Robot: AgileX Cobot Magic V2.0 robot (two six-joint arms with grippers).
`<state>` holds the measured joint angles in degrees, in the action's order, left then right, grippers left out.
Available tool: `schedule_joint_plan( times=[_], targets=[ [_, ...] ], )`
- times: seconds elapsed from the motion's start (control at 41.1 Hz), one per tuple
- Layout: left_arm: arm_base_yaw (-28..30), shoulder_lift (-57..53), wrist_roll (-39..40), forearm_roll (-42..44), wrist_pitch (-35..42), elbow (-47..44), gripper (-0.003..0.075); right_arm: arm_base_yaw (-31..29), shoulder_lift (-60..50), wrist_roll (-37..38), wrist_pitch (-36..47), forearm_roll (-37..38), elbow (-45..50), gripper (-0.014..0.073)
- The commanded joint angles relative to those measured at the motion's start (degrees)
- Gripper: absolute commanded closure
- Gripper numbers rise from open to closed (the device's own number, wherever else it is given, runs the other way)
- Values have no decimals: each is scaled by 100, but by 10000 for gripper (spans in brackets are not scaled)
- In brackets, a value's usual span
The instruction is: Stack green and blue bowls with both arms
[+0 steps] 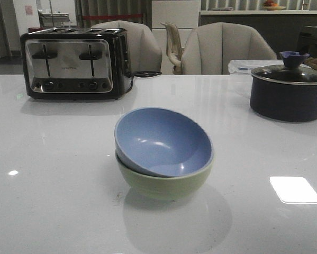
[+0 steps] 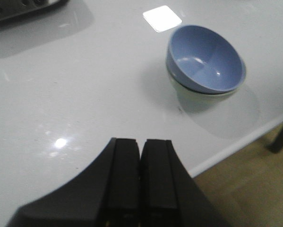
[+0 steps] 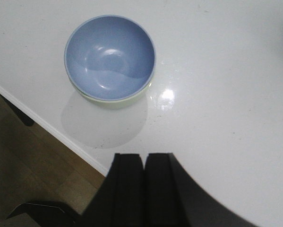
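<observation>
Blue bowl (image 1: 163,142) sitting tilted inside green bowl (image 1: 163,182), mid-desk (image 1: 52,174). Left gripper (image 2: 141,175) and right gripper (image 3: 144,187) hovering apart from bowls, jaws pressing together, gripping nothing.

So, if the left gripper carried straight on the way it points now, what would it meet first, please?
Probably bare table. The left gripper, shut and empty, aims past the stacked blue bowl, which sits off to one side. The toaster lies farther on, but depth is unclear.
</observation>
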<state>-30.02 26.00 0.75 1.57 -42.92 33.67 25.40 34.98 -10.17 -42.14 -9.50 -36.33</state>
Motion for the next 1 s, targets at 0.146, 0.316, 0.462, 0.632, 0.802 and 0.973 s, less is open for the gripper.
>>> schedule_joint_plan(
  times=[0.146, 0.316, 0.462, 0.632, 0.802, 0.973],
  targets=[
    [1313, -1395, 67, 286, 2315, -1361, 619, -19, 3, -37, 363, -23, -153, 554],
    [2181, -2195, 67, -34, 3810, -2703, 619, -19, 3, -37, 363, -23, -153, 554],
    [2687, -2600, 67, -377, 4159, -3341, 618, -19, 3, -37, 363, -23, -153, 554],
    [2843, -2741, 67, -366, 4345, -3506, 619, -19, 3, -37, 356, -23, -153, 554],
    [2843, -2753, 67, -339, 4448, -3506, 619, -19, 3, -37, 350, -23, -153, 554],
    [2843, -2741, 67, -339, 4449, -3506, 619, -19, 3, -37, 350, -23, -153, 554]
  ],
)
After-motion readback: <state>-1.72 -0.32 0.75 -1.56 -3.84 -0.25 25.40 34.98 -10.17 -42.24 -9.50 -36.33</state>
